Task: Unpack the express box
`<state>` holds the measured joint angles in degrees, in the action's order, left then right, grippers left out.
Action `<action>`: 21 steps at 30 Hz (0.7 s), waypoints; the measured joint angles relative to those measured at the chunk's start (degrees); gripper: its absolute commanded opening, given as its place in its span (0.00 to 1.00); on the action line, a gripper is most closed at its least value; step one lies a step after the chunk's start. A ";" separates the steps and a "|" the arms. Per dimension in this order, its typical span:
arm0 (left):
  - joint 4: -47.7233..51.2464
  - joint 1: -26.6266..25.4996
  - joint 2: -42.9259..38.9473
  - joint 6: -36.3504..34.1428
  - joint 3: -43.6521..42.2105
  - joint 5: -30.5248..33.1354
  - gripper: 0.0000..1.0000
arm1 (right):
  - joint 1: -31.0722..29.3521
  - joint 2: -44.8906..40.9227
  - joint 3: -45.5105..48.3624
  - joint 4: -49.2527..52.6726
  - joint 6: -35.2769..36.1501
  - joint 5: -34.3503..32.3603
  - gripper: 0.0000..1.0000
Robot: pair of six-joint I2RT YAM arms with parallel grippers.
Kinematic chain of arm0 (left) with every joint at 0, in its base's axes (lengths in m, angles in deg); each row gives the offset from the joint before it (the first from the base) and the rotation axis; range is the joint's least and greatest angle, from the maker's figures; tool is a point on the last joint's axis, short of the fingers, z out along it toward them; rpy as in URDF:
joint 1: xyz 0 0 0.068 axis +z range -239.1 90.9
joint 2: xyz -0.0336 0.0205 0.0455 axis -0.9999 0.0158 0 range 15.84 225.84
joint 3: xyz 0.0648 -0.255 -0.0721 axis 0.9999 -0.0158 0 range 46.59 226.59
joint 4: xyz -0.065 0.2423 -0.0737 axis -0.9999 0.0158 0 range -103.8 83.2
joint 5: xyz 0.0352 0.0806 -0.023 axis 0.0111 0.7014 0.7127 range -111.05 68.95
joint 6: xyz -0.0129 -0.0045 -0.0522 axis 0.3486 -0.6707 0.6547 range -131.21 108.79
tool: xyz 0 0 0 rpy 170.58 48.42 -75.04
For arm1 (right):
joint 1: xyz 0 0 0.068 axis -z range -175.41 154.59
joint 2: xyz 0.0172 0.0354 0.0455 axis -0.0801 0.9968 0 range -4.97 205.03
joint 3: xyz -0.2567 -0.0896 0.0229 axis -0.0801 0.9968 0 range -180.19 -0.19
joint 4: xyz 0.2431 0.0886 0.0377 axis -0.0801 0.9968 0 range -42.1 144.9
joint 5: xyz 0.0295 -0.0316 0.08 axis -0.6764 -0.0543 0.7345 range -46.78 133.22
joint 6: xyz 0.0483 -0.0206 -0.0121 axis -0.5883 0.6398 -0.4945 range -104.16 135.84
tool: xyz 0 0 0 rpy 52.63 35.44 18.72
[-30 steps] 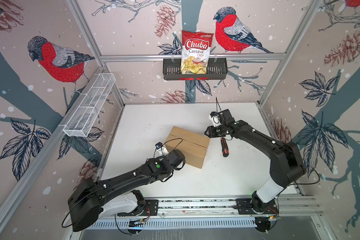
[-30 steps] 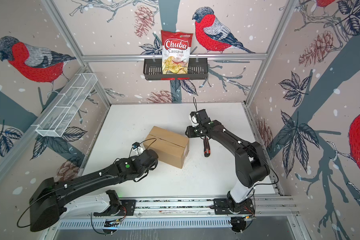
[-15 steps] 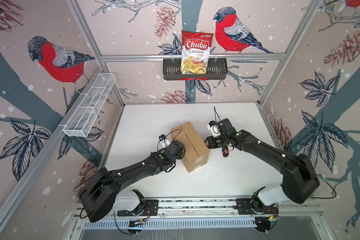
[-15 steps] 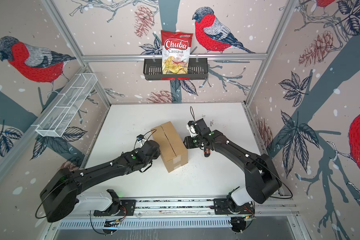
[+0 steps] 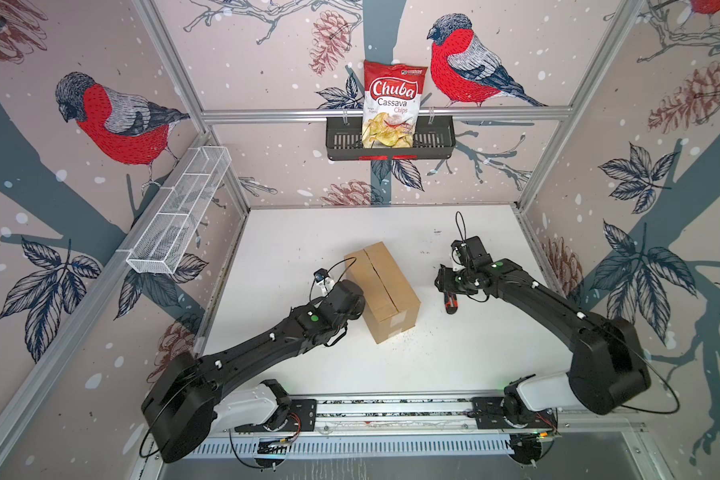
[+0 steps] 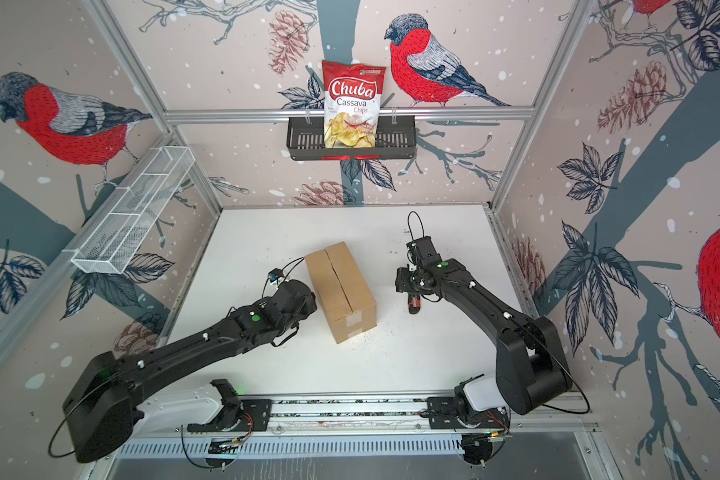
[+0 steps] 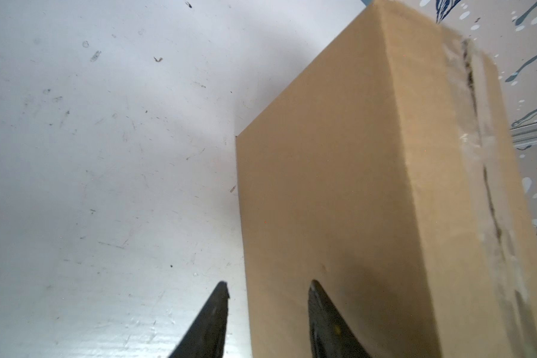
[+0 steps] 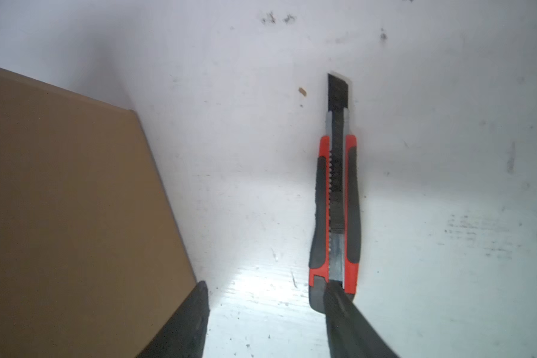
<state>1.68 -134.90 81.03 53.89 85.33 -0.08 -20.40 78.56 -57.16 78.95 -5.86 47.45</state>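
Currently oblong brown cardboard express box (image 5: pixel 381 291) sits mid bench (image 5: pixel 308 237), taped seam up for cutting. My left gripper (image 7: pixel 268 283), open, flanks its side, probably to steady it. My right gripper (image 8: pixel 265 284), open and empty, hangs over the red-black utility knife (image 8: pixel 335 201).

Black arms (image 5: pixel 258 353) carry green dots (image 5: pixel 314 318), thin looping cables (image 5: pixel 460 224), seemingly white base housings (image 5: pixel 246 405).

Walls (image 5: pixel 267 50): pale pink paper with red-breasted birds, pine cones, blue-grey branches.
Frame (image 5: pixel 267 115): silver metal bars along corners and back.
Surface (image 5: pixel 308 237): white, scuffed, speckled with crumbs.
Left wall: white wire shelf (image 5: pixel 179 212).
Back wall: black slotted basket (image 5: pixel 341 141) holding a chips bag (image 5: pixel 393 104).
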 measured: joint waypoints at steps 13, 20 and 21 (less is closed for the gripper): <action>5.81 0.00 -9.64 0.48 -0.46 2.56 0.57 | 1.38 10.69 -1.64 2.43 2.78 -4.57 0.60; 7.89 0.00 -9.49 -0.37 1.88 3.87 0.57 | 1.42 14.47 -1.75 2.38 3.76 -4.59 0.60; 8.07 0.00 -9.55 -0.55 2.32 4.11 0.57 | 1.42 14.82 -1.75 2.38 3.76 -4.66 0.60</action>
<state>9.75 -134.90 71.48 53.35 87.65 4.03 -18.98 93.37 -58.91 81.33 -2.10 42.80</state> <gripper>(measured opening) 0.569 0.602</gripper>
